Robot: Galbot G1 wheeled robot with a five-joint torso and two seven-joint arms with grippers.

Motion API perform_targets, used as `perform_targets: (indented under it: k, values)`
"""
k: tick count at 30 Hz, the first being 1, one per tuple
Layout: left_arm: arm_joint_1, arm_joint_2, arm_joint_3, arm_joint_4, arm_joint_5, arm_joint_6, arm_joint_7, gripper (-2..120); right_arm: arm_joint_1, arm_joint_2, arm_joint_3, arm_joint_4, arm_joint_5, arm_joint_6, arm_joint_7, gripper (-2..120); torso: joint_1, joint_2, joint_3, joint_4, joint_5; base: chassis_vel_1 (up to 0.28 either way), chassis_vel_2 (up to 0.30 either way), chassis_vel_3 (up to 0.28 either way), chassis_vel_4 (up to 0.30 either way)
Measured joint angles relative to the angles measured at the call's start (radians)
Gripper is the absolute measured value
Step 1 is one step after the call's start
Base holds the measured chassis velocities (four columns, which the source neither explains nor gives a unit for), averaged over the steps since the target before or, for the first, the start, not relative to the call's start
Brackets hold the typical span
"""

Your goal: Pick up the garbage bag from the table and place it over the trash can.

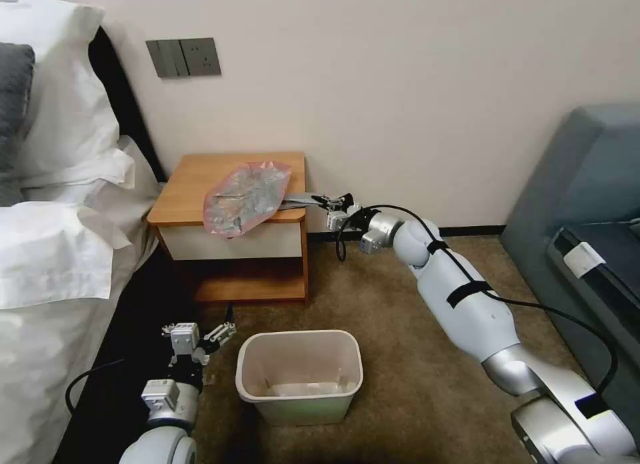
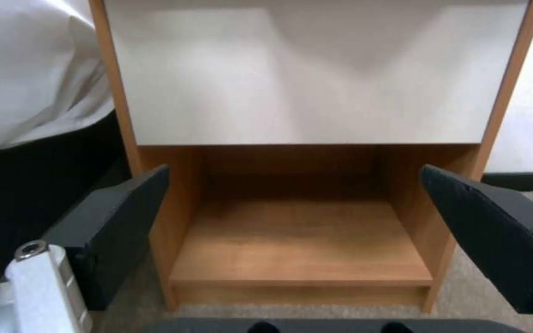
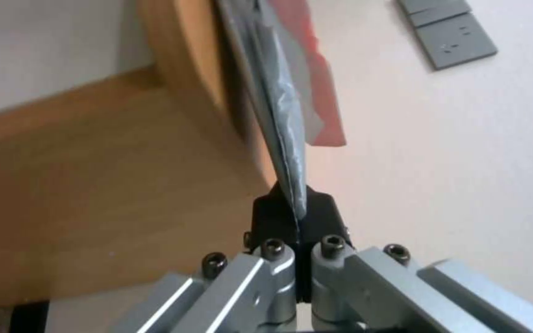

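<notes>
Pinching grey edge of garbage bag (image 1: pixel 248 196) with right gripper (image 1: pixel 328 201), centre frame; bulk lying on table (image 1: pixel 190 191). Left gripper (image 1: pixel 217 336) idling spread beside trash can (image 1: pixel 300 377), lower centre. Lifting, draping remaining.

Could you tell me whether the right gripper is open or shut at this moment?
Shut. The right gripper has its black pads pressed together on an edge of the garbage bag, beside the table.
</notes>
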Motion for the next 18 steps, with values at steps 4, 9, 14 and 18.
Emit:
perform_targets:
  k: [4, 9, 14, 18]
  values:
    - [0.001, -0.007, -0.015, 0.005, -0.003, -0.006, 0.000, 100, -0.036, -0.017, 0.001, 0.066, 0.056, -0.041, -0.008, 0, 0.000, 0.000, 0.000, 0.0000, -0.0001, 0.000, 0.000, 0.000, 0.000]
    - [0.002, -0.009, -0.040, 0.000, -0.021, -0.008, -0.002, 100, -0.086, -0.040, 0.004, 0.140, 0.125, -0.084, -0.017, 0, 0.000, 0.000, 0.000, 0.0000, -0.0002, 0.000, 0.000, 0.000, 0.000]
    - [-0.003, -0.004, -0.065, -0.050, -0.051, 0.009, -0.022, 100, -0.144, -0.064, -0.003, 0.188, 0.214, -0.123, -0.020, 0, 0.000, 0.000, 0.000, -0.0001, 0.0001, 0.000, 0.000, 0.000, 0.000]
    - [-0.010, -0.001, -0.074, -0.083, -0.083, 0.030, -0.031, 100, -0.172, -0.072, -0.006, 0.207, 0.247, -0.136, -0.020, 0, 0.000, 0.000, 0.000, -0.0001, 0.0000, 0.000, 0.000, 0.000, 0.000]
